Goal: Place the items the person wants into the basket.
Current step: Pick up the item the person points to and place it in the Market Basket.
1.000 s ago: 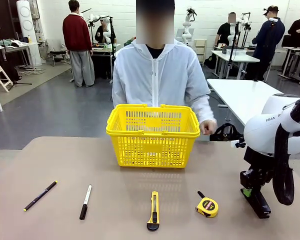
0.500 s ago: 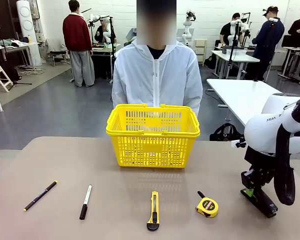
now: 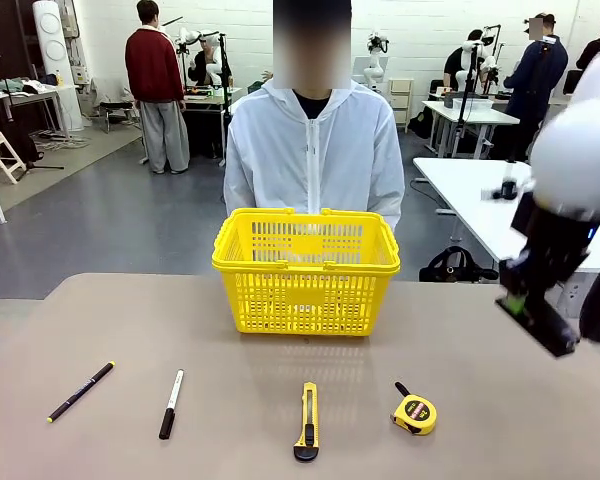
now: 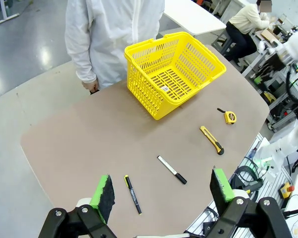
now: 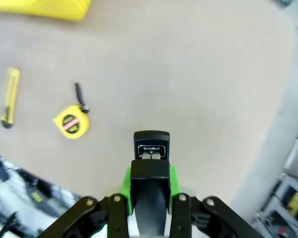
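The yellow basket (image 3: 305, 270) stands mid-table in front of the person (image 3: 315, 150) in a white jacket. Along the near edge lie the marker (image 3: 170, 404) with white barrel and black cap and the yellow-and-black utility knife (image 3: 307, 421). My right gripper (image 3: 558, 343) hangs closed on a black stapler above the table's right side, well clear of the other items. Its wrist view shows the held stapler (image 5: 151, 141) over bare table, the knife (image 5: 10, 96) far left. My left gripper (image 4: 161, 176) is open high above the table, with the marker (image 4: 171, 169), knife (image 4: 211, 140) and basket (image 4: 174, 74) below.
A thin black pen (image 3: 80, 391) lies at the far left and a round yellow tape measure (image 3: 415, 413) sits right of the knife. The person's hand (image 4: 92, 88) hangs at the table's far edge. Other tables and people stand in the background.
My right arm has risen from the table's right side, gripper holding a black stapler. The person's hand, beside the basket a second ago, has drawn back.
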Tool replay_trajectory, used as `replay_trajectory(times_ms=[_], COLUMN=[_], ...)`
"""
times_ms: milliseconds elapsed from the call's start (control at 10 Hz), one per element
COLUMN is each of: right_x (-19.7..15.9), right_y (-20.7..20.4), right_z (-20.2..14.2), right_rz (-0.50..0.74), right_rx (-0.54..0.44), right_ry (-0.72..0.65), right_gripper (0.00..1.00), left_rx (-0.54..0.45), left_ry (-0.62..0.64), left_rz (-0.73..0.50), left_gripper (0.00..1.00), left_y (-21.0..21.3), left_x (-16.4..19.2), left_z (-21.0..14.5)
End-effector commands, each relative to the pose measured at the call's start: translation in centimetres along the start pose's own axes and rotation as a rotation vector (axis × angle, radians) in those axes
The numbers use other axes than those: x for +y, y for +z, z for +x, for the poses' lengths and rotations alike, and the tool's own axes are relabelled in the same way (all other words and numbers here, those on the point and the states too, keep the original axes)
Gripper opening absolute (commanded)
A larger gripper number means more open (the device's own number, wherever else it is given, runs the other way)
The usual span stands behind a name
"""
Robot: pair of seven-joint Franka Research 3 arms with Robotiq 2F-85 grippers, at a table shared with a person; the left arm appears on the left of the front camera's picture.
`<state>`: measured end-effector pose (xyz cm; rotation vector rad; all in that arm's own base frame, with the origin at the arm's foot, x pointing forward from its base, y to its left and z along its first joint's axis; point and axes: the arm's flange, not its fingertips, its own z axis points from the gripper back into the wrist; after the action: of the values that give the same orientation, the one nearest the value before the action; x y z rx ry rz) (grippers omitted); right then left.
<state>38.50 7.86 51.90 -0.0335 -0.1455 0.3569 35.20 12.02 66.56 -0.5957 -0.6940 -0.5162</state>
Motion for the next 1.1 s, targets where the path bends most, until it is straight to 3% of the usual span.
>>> replay_trajectory(times_ms=[0, 300, 500, 600, 1000], right_x=[1.8, 3.4, 3.1, 3.4, 3.4], right_y=[6.0, 11.7, 11.4, 12.8, 12.8], right_z=[1.6, 1.3, 0.8, 0.9, 0.9], right_rz=[-0.074, -0.061, -0.046, -0.051, -0.051], right_rx=[-0.012, -0.072, -0.062, -0.091, -0.091], right_ry=[-0.037, -0.044, -0.086, -0.024, -0.024], right_gripper=[0.21, 0.21, 0.21, 0.21, 0.21], left_rx=[-0.010, -0.010, -0.010, -0.010, -0.010], left_ry=[-0.016, -0.016, -0.016, -0.016, -0.016], left_rz=[-0.015, -0.015, -0.015, -0.015, -0.015], left_gripper=[1.00, 1.00, 1.00, 1.00, 1.00], left_y=[0.1, 0.1, 0.1, 0.1, 0.1], left_x=[0.0, 0.0, 0.0, 0.0, 0.0], left_z=[-0.1, -0.1, -0.1, -0.1, -0.1])
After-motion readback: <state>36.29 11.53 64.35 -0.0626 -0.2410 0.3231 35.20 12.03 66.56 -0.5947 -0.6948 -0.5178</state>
